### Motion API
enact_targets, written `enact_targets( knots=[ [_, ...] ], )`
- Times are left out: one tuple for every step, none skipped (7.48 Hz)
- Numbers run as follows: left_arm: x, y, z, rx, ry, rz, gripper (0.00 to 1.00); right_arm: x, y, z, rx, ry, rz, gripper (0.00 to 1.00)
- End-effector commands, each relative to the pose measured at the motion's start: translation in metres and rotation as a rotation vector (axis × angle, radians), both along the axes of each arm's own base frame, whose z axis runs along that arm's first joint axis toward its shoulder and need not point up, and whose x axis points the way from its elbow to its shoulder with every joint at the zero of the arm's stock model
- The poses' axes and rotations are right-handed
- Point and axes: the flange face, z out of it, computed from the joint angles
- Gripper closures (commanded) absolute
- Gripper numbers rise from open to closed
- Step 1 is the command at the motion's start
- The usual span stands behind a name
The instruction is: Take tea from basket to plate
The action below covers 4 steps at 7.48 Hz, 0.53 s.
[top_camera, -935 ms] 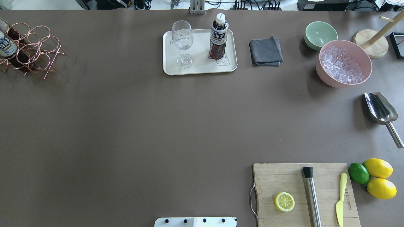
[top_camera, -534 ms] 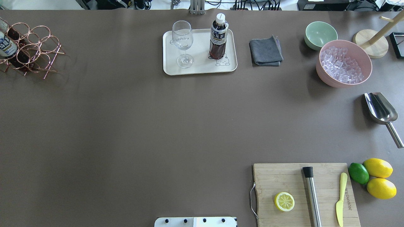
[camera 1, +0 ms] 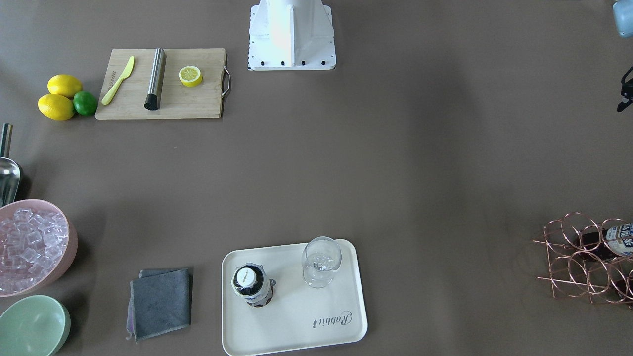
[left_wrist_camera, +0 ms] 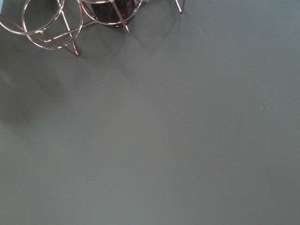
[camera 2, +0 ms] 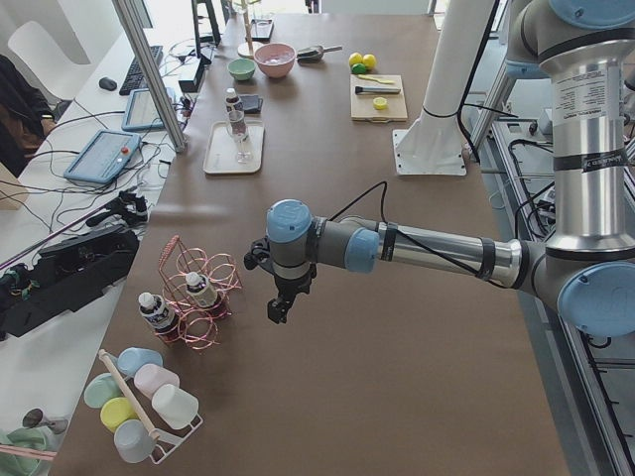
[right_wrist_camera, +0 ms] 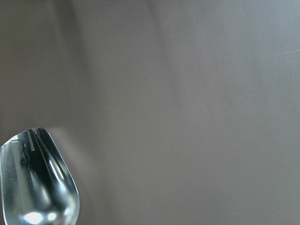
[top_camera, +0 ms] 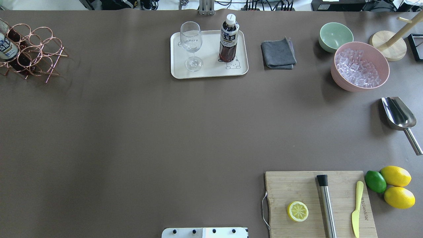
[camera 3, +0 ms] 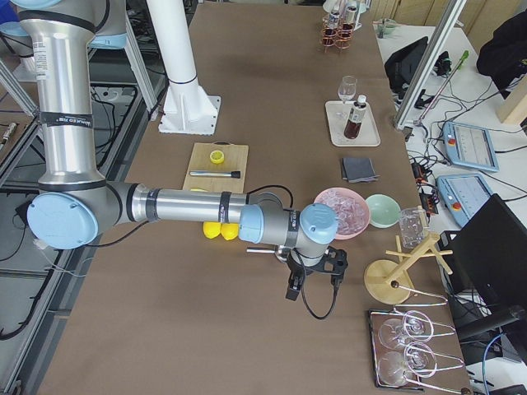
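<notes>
On plate (top_camera: 211, 73), far side of table (top_camera: 165, 132): one tea (top_camera: 228, 42) is seen upright, cap on, near wine glass (top_camera: 191, 46) but apart from it. Basket (top_camera: 39, 49) sits at table's L end w/ two spare bottles (camera 2: 201, 290) lodged in its rings.

Step judged: delivery looks done; what is left is prob. parking the arm. To be done well:
- arm to be lifted straight up before any sideways travel, so wire rings aren't snagged and basket isn't dragged.
- path to be kept off plate, since glass and tea both look easily tipped.
- if a 2nd tea is wanted, it should be gripped at the body and drawn out along its ring's axis.

L gripper (camera 2: 277, 313): hung over bare table just beside basket, fingers pointed down, touching nothing; nothing is seen held. Opening can't be told, as only the side view shows it. L wrist cam gives ring edges, part of a bottle and table only.

R gripper (camera 3: 293, 290): over table near scoop (top_camera: 398, 114); opening likewise can't be told.
</notes>
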Motion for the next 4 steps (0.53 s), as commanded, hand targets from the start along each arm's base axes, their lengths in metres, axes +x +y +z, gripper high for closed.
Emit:
enact_targets(
  knots=[
    [0.014,-0.02,0.037,-0.066,0.098,0.037,0.01,-0.005,0.009,0.006,0.033,-0.03,-0.027,0.0],
    [0.01,-0.025,0.032,-0.166,0.14,-0.041,0.01,-0.006,0.009,0.005,0.078,-0.036,-0.072,0.0],
    [0.013,-0.03,0.023,-0.256,0.159,-0.095,0.01,-0.007,0.003,0.001,0.116,-0.033,-0.083,0.0],
    [0.016,-0.042,-0.011,-0.437,0.141,-0.214,0.01,-0.007,-0.001,-0.004,0.144,-0.032,-0.081,0.0]
  ],
)
